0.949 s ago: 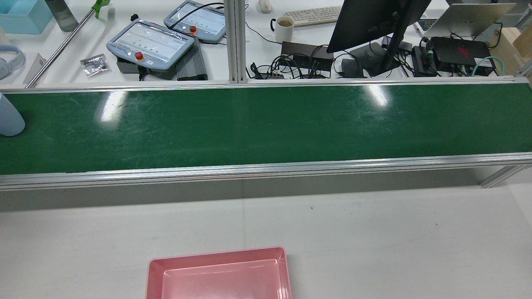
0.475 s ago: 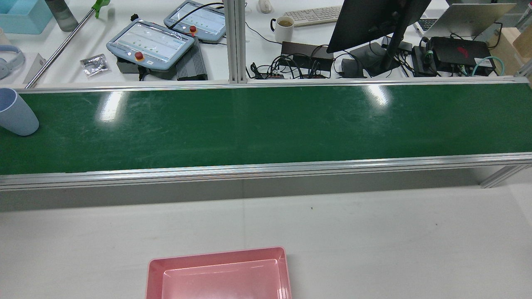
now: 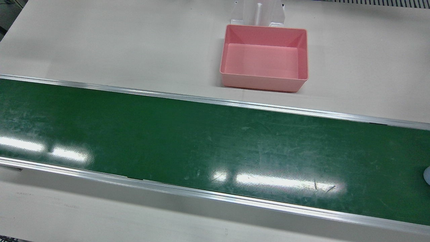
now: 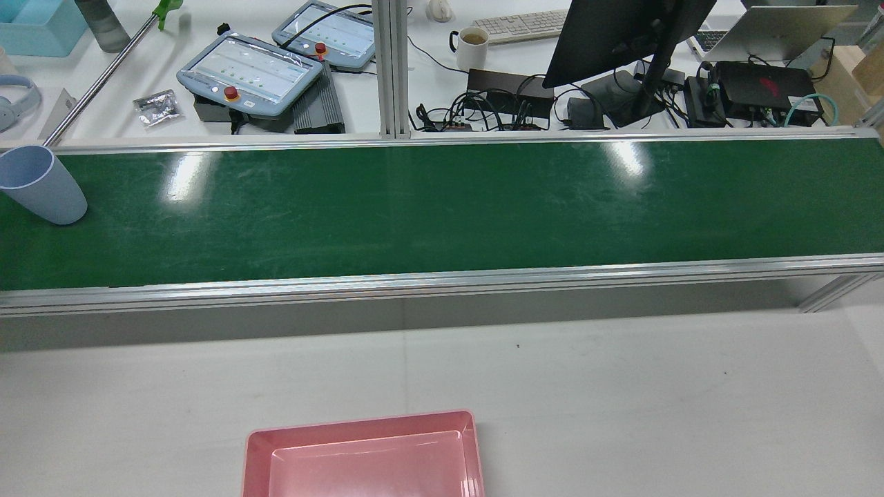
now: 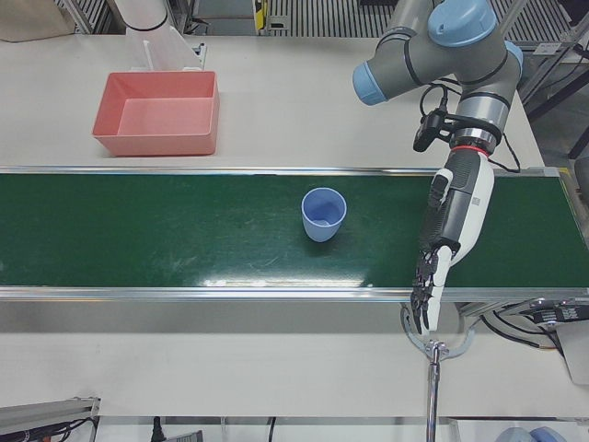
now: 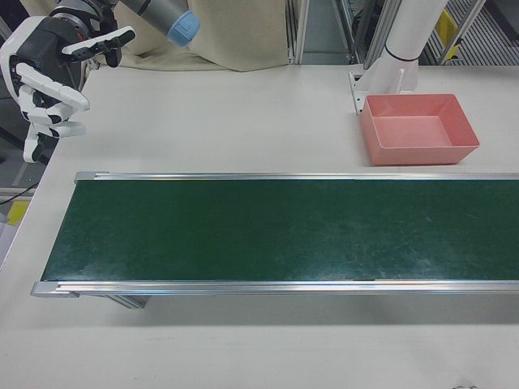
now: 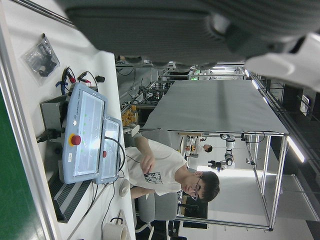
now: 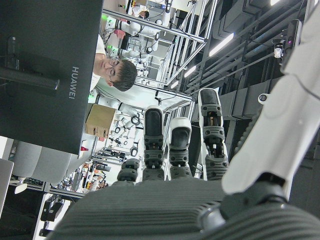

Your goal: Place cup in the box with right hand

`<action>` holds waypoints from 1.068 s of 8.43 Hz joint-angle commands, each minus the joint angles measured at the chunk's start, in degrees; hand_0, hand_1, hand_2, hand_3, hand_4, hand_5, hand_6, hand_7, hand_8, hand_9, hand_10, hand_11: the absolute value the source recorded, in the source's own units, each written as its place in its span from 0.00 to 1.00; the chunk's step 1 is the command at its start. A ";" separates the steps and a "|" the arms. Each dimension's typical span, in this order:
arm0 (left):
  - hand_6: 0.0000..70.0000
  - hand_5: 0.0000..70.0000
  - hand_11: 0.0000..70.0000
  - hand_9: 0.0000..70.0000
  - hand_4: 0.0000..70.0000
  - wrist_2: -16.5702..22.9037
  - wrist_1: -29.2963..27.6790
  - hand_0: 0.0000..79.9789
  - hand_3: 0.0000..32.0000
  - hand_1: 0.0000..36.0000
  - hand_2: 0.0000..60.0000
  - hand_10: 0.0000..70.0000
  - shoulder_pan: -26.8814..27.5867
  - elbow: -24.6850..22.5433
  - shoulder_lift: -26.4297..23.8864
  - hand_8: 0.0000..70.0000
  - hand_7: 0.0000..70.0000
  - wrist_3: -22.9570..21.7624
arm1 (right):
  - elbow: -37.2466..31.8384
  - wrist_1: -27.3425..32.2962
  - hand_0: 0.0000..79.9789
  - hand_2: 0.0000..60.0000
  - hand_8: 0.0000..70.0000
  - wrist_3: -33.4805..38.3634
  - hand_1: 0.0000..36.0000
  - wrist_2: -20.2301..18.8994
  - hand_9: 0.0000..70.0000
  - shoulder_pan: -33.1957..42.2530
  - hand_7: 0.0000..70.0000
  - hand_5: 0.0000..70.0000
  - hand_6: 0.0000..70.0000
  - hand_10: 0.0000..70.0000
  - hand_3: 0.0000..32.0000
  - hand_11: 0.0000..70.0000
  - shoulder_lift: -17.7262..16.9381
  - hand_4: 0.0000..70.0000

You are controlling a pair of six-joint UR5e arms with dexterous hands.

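- Pale blue plastic cup stands upright, mouth up, on the green conveyor belt at the belt's far left end in the rear view, about midway between the belt's rails. In the left-front view the same cup sits about midway across the belt's width; nothing touches it.
- Left hand is held nearly level at the operator-side rail of the belt, well apart from the cup along the belt. Fingers are straight and loosely spread, holding nothing; the tips reach out over the rail.
- Pink plastic box rests on the white tabletop at its robot-side edge, near the middle of the rear view, its near end cut off by the frame. In the front view the box shows a bare floor; it stands just short of the belt's robot-side rail, with a white pedestal base touching or just behind its back wall.
- Belt surface is scuffed, with bright lamp reflections on it.
- Right hand is raised above the tabletop's corner beyond the belt's end on the robot's right, well apart from the box and the cup. Fingers are spread and partly curled, with nothing between them.
- Beyond the belt in the rear view, left to right: two teach pendants, a white mug, a dark monitor, a laptop.
- Hand views: a seated person appears behind the pendants and beside the monitor.
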 commanded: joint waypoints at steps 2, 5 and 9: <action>0.00 0.00 0.00 0.00 0.00 0.00 0.20 0.00 0.00 0.00 0.00 0.00 0.00 -0.27 -0.09 0.00 0.00 0.00 | 0.58 0.15 0.64 0.00 0.34 -0.08 0.05 -0.03 0.68 -0.39 1.00 0.07 0.35 0.08 0.00 0.12 -1.15 0.46; 0.00 0.00 0.00 0.00 0.00 0.00 0.21 0.00 0.00 0.00 0.00 0.00 0.00 -0.36 0.00 0.00 0.00 0.00 | 0.58 0.15 0.63 0.00 0.35 -0.26 0.04 -0.03 0.69 -0.39 1.00 0.07 0.35 0.08 0.00 0.13 -2.21 0.44; 0.00 0.00 0.00 0.00 0.00 0.00 0.21 0.00 0.00 0.00 0.00 0.00 0.00 -0.45 -0.09 0.00 0.00 0.00 | 1.11 0.15 0.63 0.00 0.34 -0.26 0.04 -0.03 0.69 -0.57 1.00 0.07 0.34 0.08 0.00 0.13 -2.30 0.41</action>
